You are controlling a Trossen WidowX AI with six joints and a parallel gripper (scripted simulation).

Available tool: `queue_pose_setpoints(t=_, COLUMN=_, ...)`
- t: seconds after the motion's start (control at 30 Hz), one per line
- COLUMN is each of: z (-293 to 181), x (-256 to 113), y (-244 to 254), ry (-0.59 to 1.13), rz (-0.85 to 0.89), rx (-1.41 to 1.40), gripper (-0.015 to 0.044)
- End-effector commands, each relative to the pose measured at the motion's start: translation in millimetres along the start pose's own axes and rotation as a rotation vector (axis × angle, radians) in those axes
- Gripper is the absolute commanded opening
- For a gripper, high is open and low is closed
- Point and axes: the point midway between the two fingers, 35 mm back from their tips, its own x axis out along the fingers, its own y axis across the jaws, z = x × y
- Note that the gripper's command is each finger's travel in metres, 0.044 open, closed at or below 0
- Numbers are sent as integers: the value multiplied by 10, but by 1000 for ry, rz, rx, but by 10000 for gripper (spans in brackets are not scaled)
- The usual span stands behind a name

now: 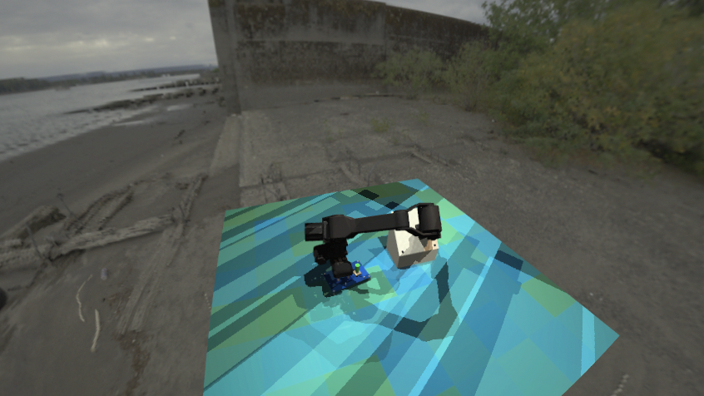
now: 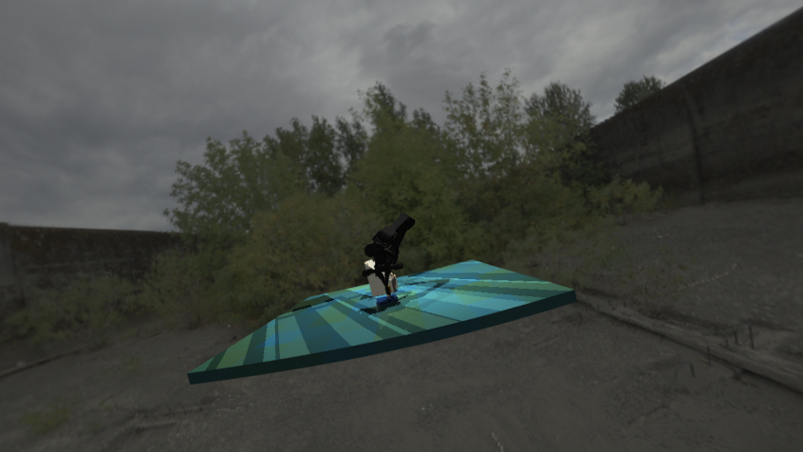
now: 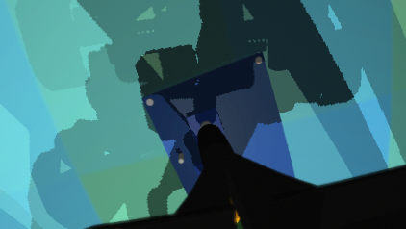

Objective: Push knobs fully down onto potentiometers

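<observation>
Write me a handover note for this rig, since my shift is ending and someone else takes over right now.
Gripper: shut, nothing seen in its fingers, tips down over the board.
Circuit board: on the table, under the gripper.
Green knob: upright on the board, beside the gripper.
Done: cannot confirm either knob seated; the gripper hides part of the board.
Left: check both knobs, press any that stand high, then open, back away, hold still.

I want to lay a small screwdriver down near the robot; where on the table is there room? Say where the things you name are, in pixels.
In the top view, the broad stretch between the circuit board (image 1: 360,279) (image 2: 385,299) (image 3: 275,144) and the table's near edge looks bare, though shadowed in parts. It is crowded at the board itself, where the shut gripper (image 1: 343,279) (image 3: 219,159) reaches down.
</observation>
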Motion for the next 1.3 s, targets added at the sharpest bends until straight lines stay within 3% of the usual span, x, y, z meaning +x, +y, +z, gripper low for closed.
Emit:
queue_pose_setpoints(t=0.0, z=6, x=101, y=21, ry=8, rz=4, rx=-10, gripper=0)
queue_pose_setpoints(t=1.27, z=5, x=198, y=21, ry=8, rz=4, rx=-10, gripper=0)
